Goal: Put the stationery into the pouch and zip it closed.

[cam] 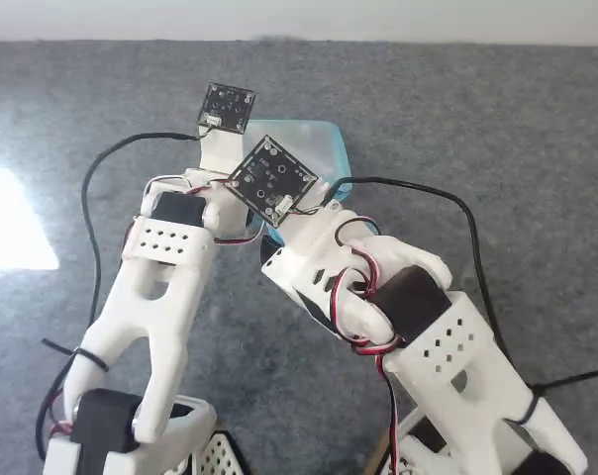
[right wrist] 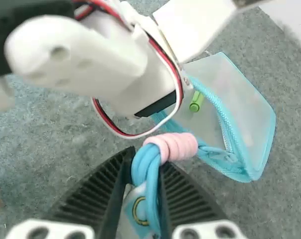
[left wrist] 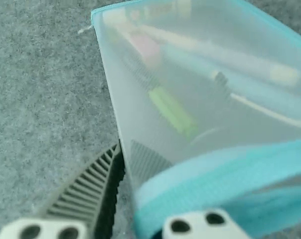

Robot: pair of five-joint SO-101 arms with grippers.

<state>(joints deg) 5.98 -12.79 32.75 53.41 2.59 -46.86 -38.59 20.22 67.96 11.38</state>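
The translucent pouch [cam: 314,146] with a teal zip is held over the grey table between both arms. Through its wall [left wrist: 200,99] I see a green pen [left wrist: 173,112], a pink item [left wrist: 148,47] and a pale pen [left wrist: 230,57] inside. My left gripper [left wrist: 128,157] is shut on the pouch's edge, one ribbed finger [left wrist: 88,191] outside it. My right gripper [right wrist: 146,164] is shut on the zip's blue pull cord [right wrist: 145,172], just behind its pink bead [right wrist: 170,148]. The cord leads to the pouch's teal zip [right wrist: 218,117], where the green pen's tip [right wrist: 195,103] shows.
Grey felt-like table [cam: 477,119] all around. The left arm's white body [right wrist: 90,55] is close beside the right gripper. Black cables [cam: 418,188] trail from both arms. A bright light patch [cam: 12,223] lies at the left edge.
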